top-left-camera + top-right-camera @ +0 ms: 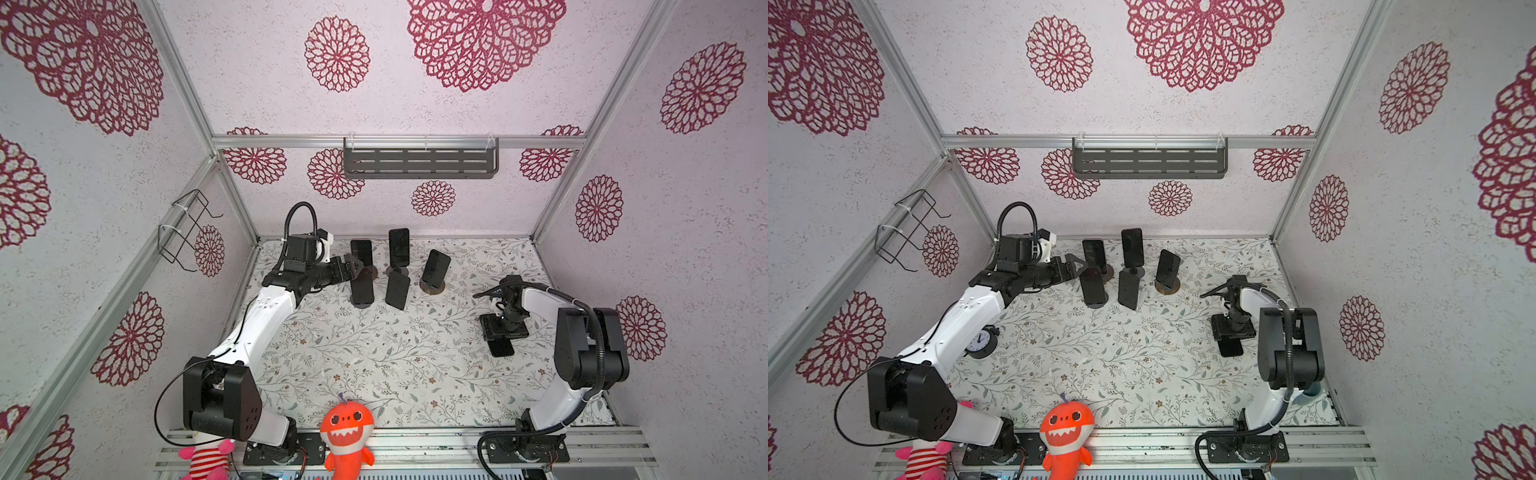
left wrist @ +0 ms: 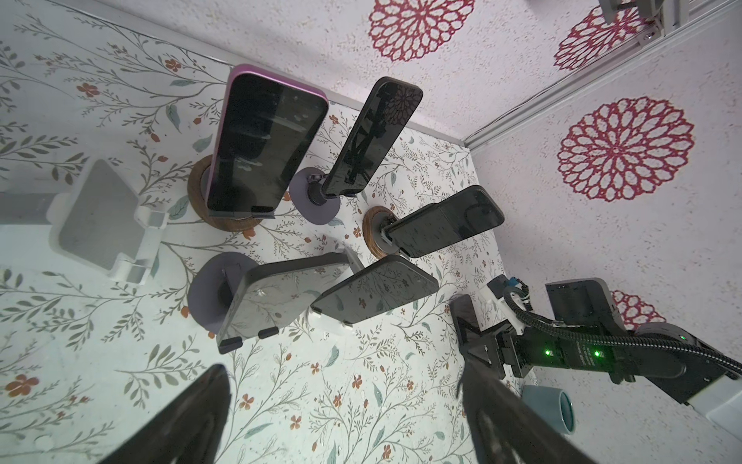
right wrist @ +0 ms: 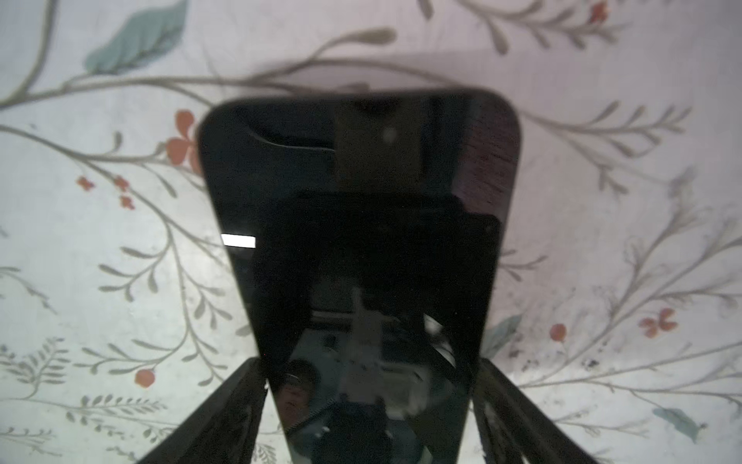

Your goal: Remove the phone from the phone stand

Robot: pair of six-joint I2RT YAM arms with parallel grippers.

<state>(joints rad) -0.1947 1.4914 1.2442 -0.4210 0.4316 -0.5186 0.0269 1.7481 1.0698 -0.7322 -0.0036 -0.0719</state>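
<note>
Right gripper (image 3: 368, 367) straddles a black phone (image 3: 357, 225) lying flat on the floral mat (image 1: 374, 353), well apart from the stands (image 1: 432, 286); whether it grips cannot be told. Left gripper (image 1: 357, 266), fingers spread and empty, hovers beside five phones (image 1: 398, 291) propped there. Set-down step, apparently; next, let go and lift clear

A grey slotted shelf (image 1: 420, 160) hung on the pale, rough-textured back wall (image 1: 395, 104), which bore crimson flower medallions (image 1: 337, 54). An aluminium rail (image 1: 282, 142) ran level with the shelf's top. Left of the shelf and lower, a black wire rack (image 1: 187, 228) clung to the side wall (image 1: 104, 249). Below the shelf lay the worktop (image 1: 395, 374), covered in leafy floral print.
</note>
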